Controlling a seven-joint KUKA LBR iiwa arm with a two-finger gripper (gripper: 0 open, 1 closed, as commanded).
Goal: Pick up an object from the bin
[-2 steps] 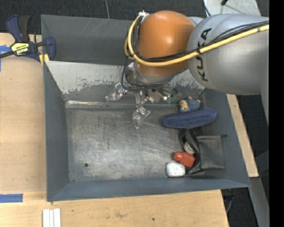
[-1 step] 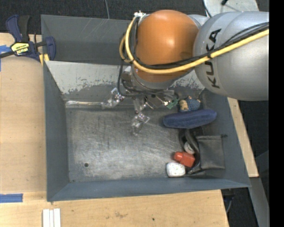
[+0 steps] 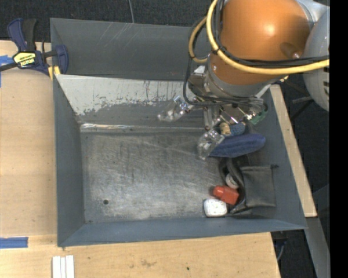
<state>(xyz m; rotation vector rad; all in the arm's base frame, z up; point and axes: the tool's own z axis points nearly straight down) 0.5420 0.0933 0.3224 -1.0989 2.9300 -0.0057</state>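
Note:
My gripper [image 3: 207, 146] hangs under the orange-covered wrist at the right back of the bin, its tip low over the floor. A dark blue soft pouch-like thing [image 3: 239, 145] lies right beside it on the right, touching or nearly touching it. In front of that, a black flat case [image 3: 259, 187] rests against the right wall. A small red piece [image 3: 227, 194] and a white rounded piece [image 3: 215, 208] sit next to the case by the front wall. The clear bit [image 3: 173, 110] toward the back wall is the gripper's left fingertip.
The arm and its orange cover with yellow cables overhang the bin's right back corner. Black cords curl between the blue thing and the black case. The left and middle of the bin floor is bare scuffed metal.

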